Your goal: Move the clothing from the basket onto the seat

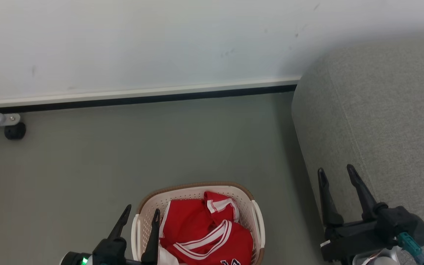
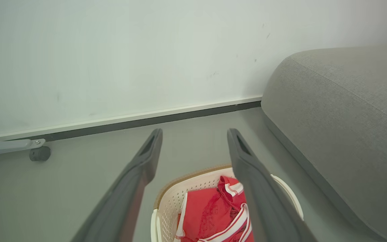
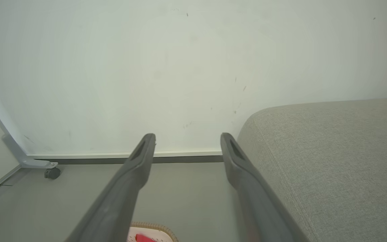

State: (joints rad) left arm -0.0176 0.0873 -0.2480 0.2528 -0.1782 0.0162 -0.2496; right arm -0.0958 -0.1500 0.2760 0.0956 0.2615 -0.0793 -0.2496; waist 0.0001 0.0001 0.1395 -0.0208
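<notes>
Right at the robot's front, the left gripper [image 1: 142,209] hangs with its two long dark fingers spread apart and nothing between them. Their tips are over the left side of the cream-white perforated plastic laundry basket with a brown rim [image 1: 197,185]. Inside that basket lie the bright red sports garments with white stripe trim [image 1: 197,224], crumpled together, with some dark lettering showing at the near edge.

Off to the right, well apart from the basket, the right gripper [image 1: 335,168] also has its fingers apart and empty. It sits over the near rounded edge of the large grey woven-fabric sofa [image 1: 381,121].

The basket stands on the dull grey-green floor [image 1: 87,158], near the sofa's side but not touching it. Further back, the floor meets a plain white wall [image 1: 160,44] with a pale skirting board above a dark strip [image 1: 142,96]. At the far left a small black caster wheel [image 1: 14,131] sits under a grey metal leg.
</notes>
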